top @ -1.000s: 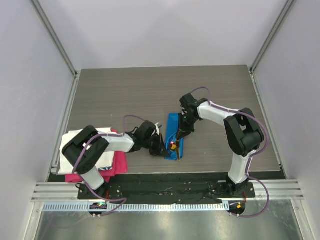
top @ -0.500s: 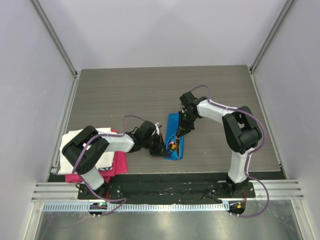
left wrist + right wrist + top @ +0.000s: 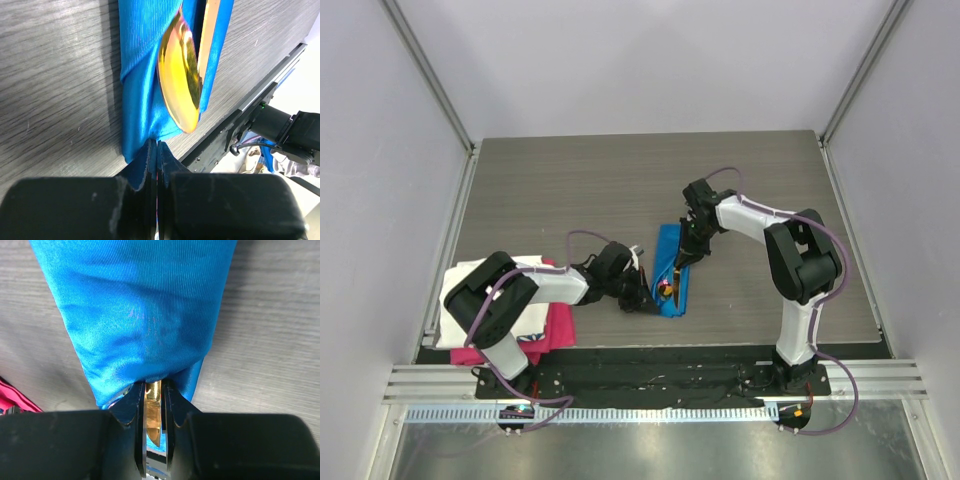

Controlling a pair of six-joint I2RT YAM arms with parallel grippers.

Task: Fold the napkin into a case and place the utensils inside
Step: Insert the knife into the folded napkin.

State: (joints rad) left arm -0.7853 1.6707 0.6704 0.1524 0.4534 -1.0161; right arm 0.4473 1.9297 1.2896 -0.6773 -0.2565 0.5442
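**Left gripper pinches the case corner; right gripper nips a utensil handle**

Left gripper [image 3: 157,150] has its fingers pressed together on the near corner of the case [image 3: 666,243], a narrow bright blue pouch lying lengthwise near the middle of the table [image 3: 570,190], close to its near edge. The utensils [image 3: 179,80] sit at the pouch's near end: a golden spoon bowl and a slim golden strip beside it poke out between blue folds. From above they shrink to an orange fleck with a purple dot. Their remaining length is hidden under the cloth.

Right gripper [image 3: 152,397] clamps a golden handle between its fingertips, with blue fabric bunched over them, so which utensil it holds cannot be told.

Both arms lie low. The left one reaches in from the left; the right one bends back from the right and angles down onto the pouch.

The tabletop is dark wood grain. A white cloth [image 3: 460,285] and a pink cloth [image 3: 555,325] are heaped at the near left corner. Pale walls [image 3: 620,60] enclose the table.
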